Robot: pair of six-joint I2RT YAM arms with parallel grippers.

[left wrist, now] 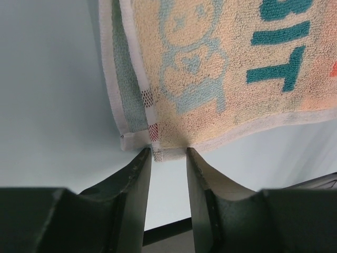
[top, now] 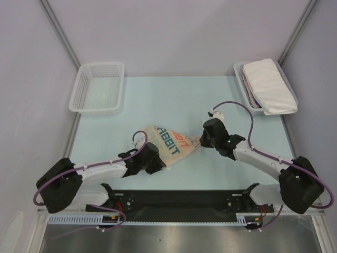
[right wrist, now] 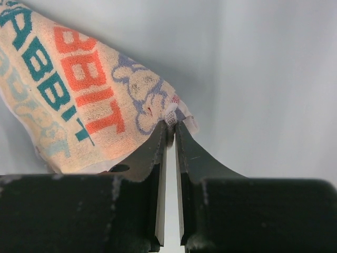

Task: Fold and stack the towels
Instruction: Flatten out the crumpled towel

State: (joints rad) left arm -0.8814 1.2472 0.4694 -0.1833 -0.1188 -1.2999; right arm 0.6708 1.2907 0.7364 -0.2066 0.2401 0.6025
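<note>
I'm on a cream terry-cloth towel with "RABBIT" lettering [right wrist: 79,100]: looped pile, rough, matt, flat woven hem. My right gripper [right wrist: 171,124] has black hard-plastic fingers [right wrist: 154,155], faint sheen, scuffed edges. Pale blue table top [top: 158,100] smooth, matt. White mesh plastic basket [top: 97,88] slightly glossy. Folded white cloth towel [top: 268,84] soft, matt

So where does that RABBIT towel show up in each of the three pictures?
Top view: the RABBIT towel sits just below centre.
Left wrist view: it fills the upper right, its corner just above the open left pincer.
Right wrist view: it is at upper left, its corner pinched in the right pincer.
Shared landmark: the teal lettering, seen in all three.
</note>
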